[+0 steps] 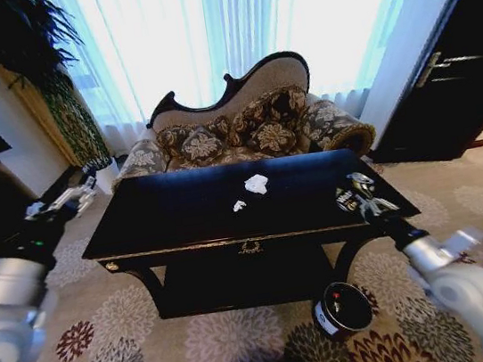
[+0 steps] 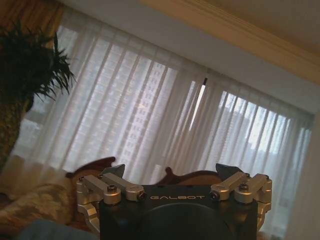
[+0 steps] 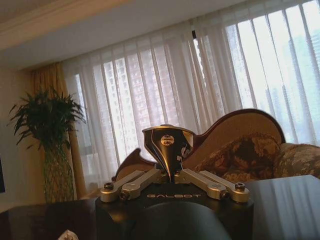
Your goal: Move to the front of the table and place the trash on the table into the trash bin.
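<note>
The dark glossy table (image 1: 167, 227) stands in front of me. On it lie a white crumpled paper (image 1: 256, 183) and a smaller white scrap (image 1: 239, 206). My right gripper (image 1: 362, 196) hovers over the table's right end, shut on a small shiny wrapper that stands up between the fingers (image 3: 137, 183) in the right wrist view, where a paper scrap (image 3: 67, 235) also peeks in. My left gripper (image 1: 73, 197) hangs off the table's left end, its fingers (image 2: 120, 171) spread open and holding nothing. The dark round trash bin (image 1: 342, 308) sits on the carpet below the table's front right.
A patterned sofa (image 1: 244, 131) stands right behind the table before bright curtains. A tall plant (image 1: 46, 73) is at the back left and a black door (image 1: 453, 88) at the right. Flowered carpet (image 1: 158, 355) lies open between me and the table.
</note>
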